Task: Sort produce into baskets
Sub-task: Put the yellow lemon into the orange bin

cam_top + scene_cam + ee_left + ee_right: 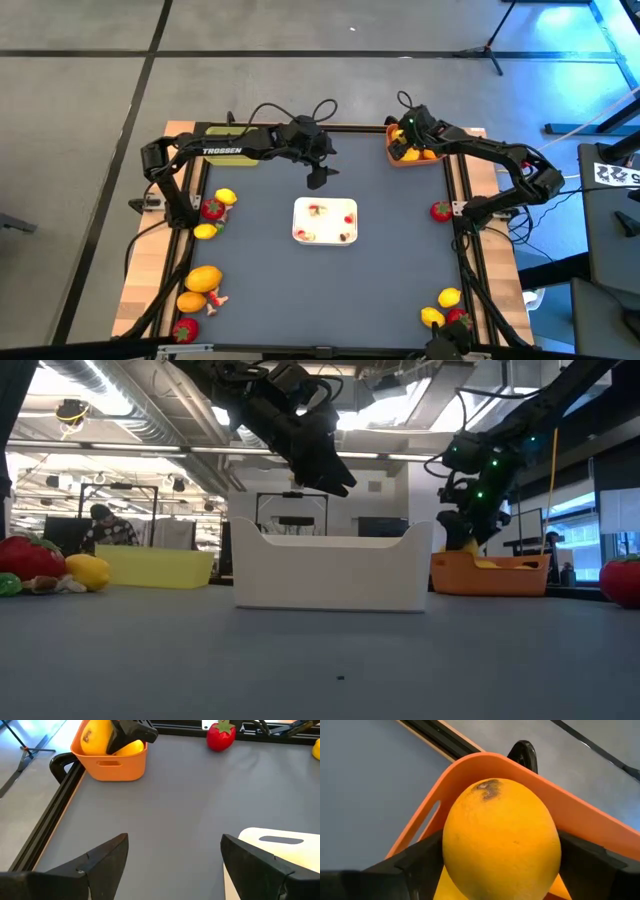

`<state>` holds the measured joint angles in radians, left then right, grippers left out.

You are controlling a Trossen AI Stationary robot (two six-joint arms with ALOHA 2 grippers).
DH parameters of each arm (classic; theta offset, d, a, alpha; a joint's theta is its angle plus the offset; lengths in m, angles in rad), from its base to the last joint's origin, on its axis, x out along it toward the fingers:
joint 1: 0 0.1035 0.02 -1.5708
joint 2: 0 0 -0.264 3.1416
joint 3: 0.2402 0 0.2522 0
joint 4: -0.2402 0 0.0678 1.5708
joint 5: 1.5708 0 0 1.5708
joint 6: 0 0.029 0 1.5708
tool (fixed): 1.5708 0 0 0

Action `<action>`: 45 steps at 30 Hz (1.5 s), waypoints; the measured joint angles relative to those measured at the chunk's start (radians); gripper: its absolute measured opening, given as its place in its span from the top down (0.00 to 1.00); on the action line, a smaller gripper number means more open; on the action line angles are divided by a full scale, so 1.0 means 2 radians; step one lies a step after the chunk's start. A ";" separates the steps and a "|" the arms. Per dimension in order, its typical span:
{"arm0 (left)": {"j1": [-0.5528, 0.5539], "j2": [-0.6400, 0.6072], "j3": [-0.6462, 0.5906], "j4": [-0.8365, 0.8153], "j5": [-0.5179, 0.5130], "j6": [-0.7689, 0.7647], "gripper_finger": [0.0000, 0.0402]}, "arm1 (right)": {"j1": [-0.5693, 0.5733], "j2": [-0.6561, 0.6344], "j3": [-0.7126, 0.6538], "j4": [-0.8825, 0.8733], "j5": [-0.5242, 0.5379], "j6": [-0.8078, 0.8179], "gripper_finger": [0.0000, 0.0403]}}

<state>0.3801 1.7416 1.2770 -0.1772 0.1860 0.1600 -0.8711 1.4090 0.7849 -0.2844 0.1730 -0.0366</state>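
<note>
the right tool [408,141] sits in the orange basket [415,157] at two o'clock, spread around an orange fruit [500,837], apparently mid-drop. the left tool [316,179], spread and empty, hovers near the white tray [324,221]. most fruit remains along the table [400,260] edges unsorted.

Hard to tell whether the right gripper [501,865] grips or merely flanks the orange fruit [501,840]; fingers cut off at the frame edge. Orange basket [580,815] floor hidden beneath that fruit. White tray [280,842] cropped in the left wrist view. Bits inside the tray too small to identify from above. Yellow-green basket [155,567] contents unseen from table height.
</note>
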 joint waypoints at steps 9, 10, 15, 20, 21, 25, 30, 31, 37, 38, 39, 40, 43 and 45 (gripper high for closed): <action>0.000 0.000 0.000 0.000 0.000 0.000 0.22 | 0.000 0.000 0.000 -0.001 0.032 0.001 0.03; 0.000 0.000 0.000 0.000 0.000 0.000 0.22 | 0.000 -0.002 0.000 -0.003 0.034 -0.007 0.05; 0.000 0.000 0.000 0.000 0.000 0.000 0.22 | 0.001 -0.040 0.000 -0.004 0.021 -0.011 0.12; 0.000 0.000 0.000 0.000 0.000 -0.003 0.22 | 0.016 -0.098 0.001 -0.002 -0.038 -0.010 0.14; 0.000 -0.001 0.000 -0.002 0.000 -0.005 0.22 | 0.021 -0.110 0.001 -0.002 -0.049 -0.010 0.14; 0.000 -0.021 -0.001 -0.028 -0.001 -0.009 0.22 | 0.053 -0.139 0.001 -0.001 -0.082 -0.010 0.13; -0.001 -0.061 -0.001 -0.101 -0.003 -0.025 0.22 | 0.097 -0.145 0.001 0.002 -0.093 -0.010 0.14; 0.000 -0.070 -0.001 -0.117 -0.003 -0.028 0.22 | 0.105 -0.144 0.001 0.002 -0.093 -0.010 0.14; -0.003 -0.112 -0.001 -0.240 -0.011 -0.060 0.22 | 0.144 -0.143 0.001 0.008 -0.092 -0.010 0.14; -0.004 -0.118 -0.001 -0.259 -0.014 -0.068 0.22 | 0.149 -0.143 0.001 0.010 -0.092 -0.010 0.14; -0.005 -0.124 -0.001 -0.277 -0.018 -0.075 0.22 | 0.153 -0.143 0.001 0.014 -0.092 -0.010 0.14; -0.006 -0.129 -0.001 -0.297 -0.022 -0.083 0.22 | 0.157 -0.143 0.001 0.017 -0.092 -0.010 0.14; -0.010 -0.139 -0.001 -0.349 -0.048 -0.111 0.22 | 0.166 -0.140 0.001 0.025 -0.092 -0.010 0.14; -0.013 -0.143 -0.001 -0.381 -0.066 -0.126 0.22 | 0.168 -0.139 0.001 0.024 -0.092 -0.010 0.14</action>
<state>0.3543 1.4549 1.2758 -0.9388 0.0550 -0.0929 -0.5343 1.1304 0.7868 -0.2369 -0.0109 -0.0574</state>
